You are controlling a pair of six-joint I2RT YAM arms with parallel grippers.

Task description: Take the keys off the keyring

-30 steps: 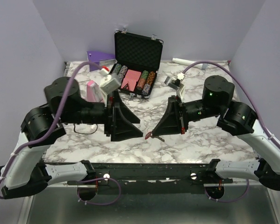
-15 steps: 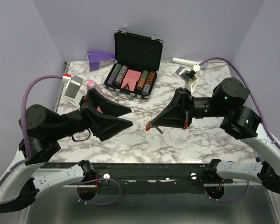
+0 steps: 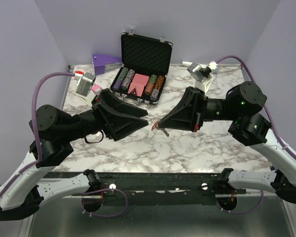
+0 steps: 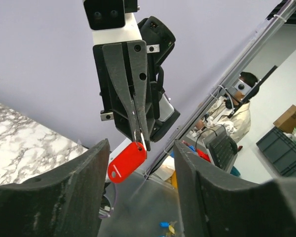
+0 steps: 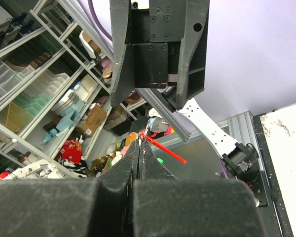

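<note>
Your right gripper (image 3: 157,126) is pinched tight on the keyring (image 4: 127,162), holding it up off the table (image 3: 197,148) near the middle. The left wrist view shows it best: the red tag dangles from the closed fingertips, tilted down to the left. A thin dark sliver, the keys (image 3: 164,132), hangs just beside the tag in the top view, too small to count. Your left gripper (image 3: 142,121) faces it with jaws spread wide, tips just short of the tag and gripping nothing. From the right wrist, the tag is only a red streak past the closed fingers (image 5: 118,177), and the left gripper fills the frame above it. Behind both grippers the chip case (image 3: 146,49) stands open, with chips (image 3: 138,85) in rows. A purple wedge (image 3: 106,61) sits at the far left corner. Your left arm covers most of the pink box (image 3: 95,89). A black loop (image 3: 92,139) hangs from that arm.
</note>
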